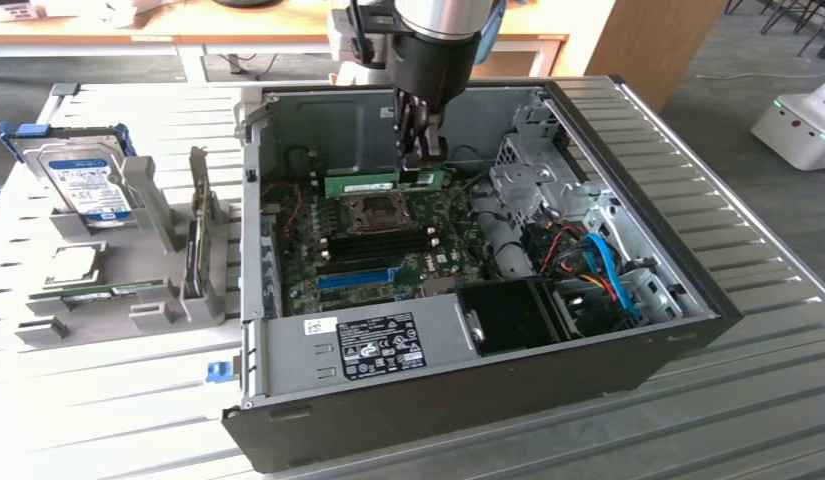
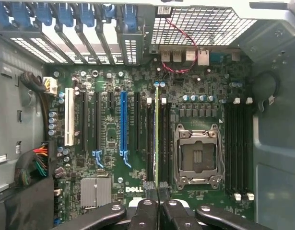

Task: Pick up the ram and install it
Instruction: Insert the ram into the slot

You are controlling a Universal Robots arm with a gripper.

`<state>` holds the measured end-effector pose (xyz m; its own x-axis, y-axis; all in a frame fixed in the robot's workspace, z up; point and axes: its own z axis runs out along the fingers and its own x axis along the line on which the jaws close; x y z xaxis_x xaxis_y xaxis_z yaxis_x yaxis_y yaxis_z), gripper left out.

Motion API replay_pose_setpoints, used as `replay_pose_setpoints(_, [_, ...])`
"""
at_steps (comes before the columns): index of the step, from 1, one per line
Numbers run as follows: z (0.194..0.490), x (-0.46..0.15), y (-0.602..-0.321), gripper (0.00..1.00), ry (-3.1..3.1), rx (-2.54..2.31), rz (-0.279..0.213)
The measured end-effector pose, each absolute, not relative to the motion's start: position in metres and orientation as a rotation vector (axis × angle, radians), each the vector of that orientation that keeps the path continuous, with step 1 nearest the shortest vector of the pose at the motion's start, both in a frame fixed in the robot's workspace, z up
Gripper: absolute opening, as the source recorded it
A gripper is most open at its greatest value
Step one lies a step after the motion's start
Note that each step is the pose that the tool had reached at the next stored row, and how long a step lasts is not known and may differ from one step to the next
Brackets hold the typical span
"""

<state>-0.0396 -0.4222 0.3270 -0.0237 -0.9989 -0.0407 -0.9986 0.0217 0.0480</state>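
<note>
Standing outside the computer case [image 1: 452, 410], off its side toward the exterior view's left: silver hard drive [image 1: 85, 185] with a blue label, propped upright in a grey holder [image 1: 159, 318].

Sitting inside the computer case, on its floor: green motherboard [image 1: 385, 250], carrying a long blue slot [image 1: 356, 278] and a metal-framed processor socket [image 2: 196, 153].

Hanging inside the computer case, above the far half of the motherboard: ram [image 1: 379, 183]. Showing as a long, thin green stick, held level on its long edge, with small dark chips along its face. Appearing edge-on in the wrist view as a narrow yellow-green line, running along the black memory slots [image 2: 149, 134] between the blue slot and the processor socket. Seated in a slot or hovering just clear: cannot tell.

Reaching down into the computer case from above: gripper [image 1: 423, 155], pinching the ram near its end toward the exterior view's right. Fingers [image 2: 149, 189] pressing narrow against both faces of the stick, holding it.

Lying inside the computer case, at its end toward the exterior view's right: black shroud [image 1: 519, 315] and looping blue cables [image 1: 610, 265].
</note>
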Motion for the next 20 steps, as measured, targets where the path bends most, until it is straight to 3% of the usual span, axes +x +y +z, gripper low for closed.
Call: replay_pose_setpoints(20, [0.303,-0.04,-0.422,0.12,-2.242,2.192,-0.098])
